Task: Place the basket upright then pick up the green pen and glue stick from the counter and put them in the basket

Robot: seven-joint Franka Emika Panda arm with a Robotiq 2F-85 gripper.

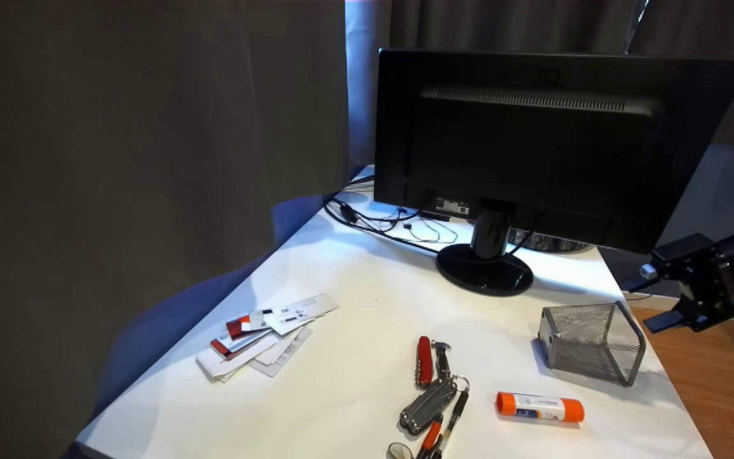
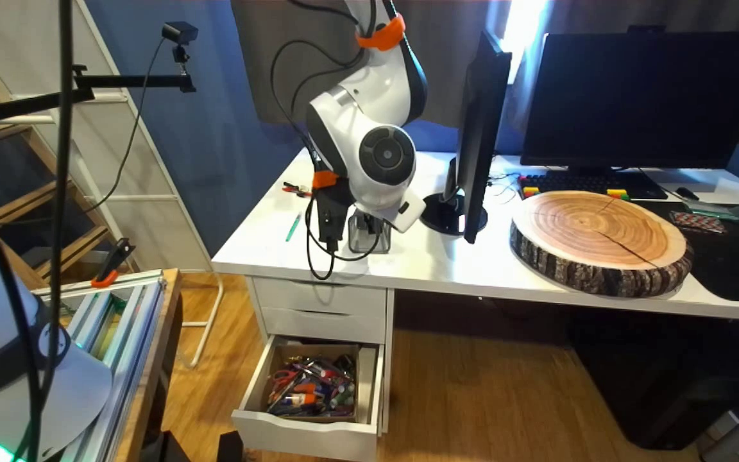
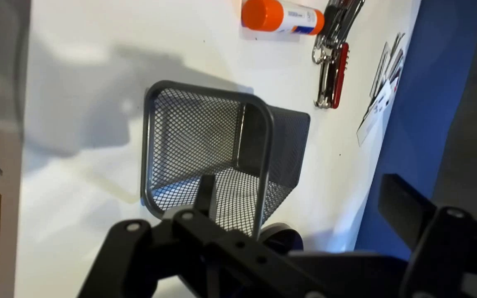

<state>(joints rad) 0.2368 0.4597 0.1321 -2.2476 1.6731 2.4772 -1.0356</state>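
Note:
The grey mesh basket [image 1: 596, 344] lies on its side near the counter's edge, its open end facing my gripper [image 1: 643, 305]. In the wrist view the basket [image 3: 282, 145] shows its rim and inside. My gripper [image 3: 299, 182] is open and empty. One finger overlaps the basket's opening in that view; in an exterior view the fingers stand apart from the rim, beyond the edge. The glue stick [image 1: 540, 407], white with orange ends, lies on the white counter [image 1: 341, 408] beside the basket, also in the wrist view [image 3: 284, 17]. The green pen [image 2: 293, 227] lies on the counter.
A black monitor [image 1: 552, 153] stands behind the basket on a round foot. A multi-tool [image 1: 429, 405], red knife [image 1: 425, 362] and pens lie near the glue stick. Cards [image 1: 271, 338] lie farther off. A wood slice [image 2: 594, 224] and an open drawer [image 2: 305, 433] also show.

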